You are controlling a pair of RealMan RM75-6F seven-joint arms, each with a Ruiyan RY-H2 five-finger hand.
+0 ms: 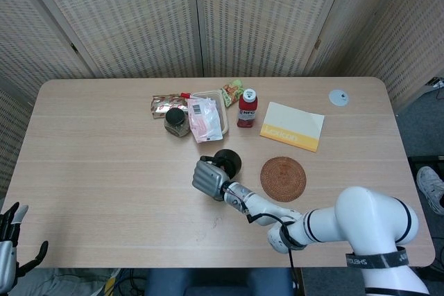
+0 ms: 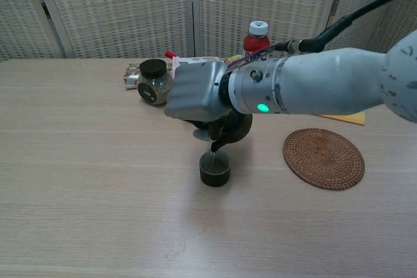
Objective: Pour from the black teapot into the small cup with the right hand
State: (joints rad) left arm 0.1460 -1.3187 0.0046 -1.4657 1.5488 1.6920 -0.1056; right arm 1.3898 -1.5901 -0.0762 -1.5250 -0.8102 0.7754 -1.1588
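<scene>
My right hand (image 2: 195, 94) (image 1: 207, 176) grips the black teapot (image 2: 236, 129) (image 1: 228, 160) near the table's middle and holds it tipped forward. The spout points down just over the small dark cup (image 2: 214, 168), which stands on the table right under the hand. In the head view the hand hides the cup. My left hand (image 1: 10, 240) sits off the table's near left corner, fingers apart, holding nothing.
A round woven coaster (image 2: 324, 157) lies right of the cup. Behind the teapot stand a black-lidded jar (image 2: 154, 82), a red bottle (image 2: 256, 37), snack packets (image 1: 205, 117) and a yellow booklet (image 1: 292, 125). A small white disc (image 1: 338, 97) rests at the far right.
</scene>
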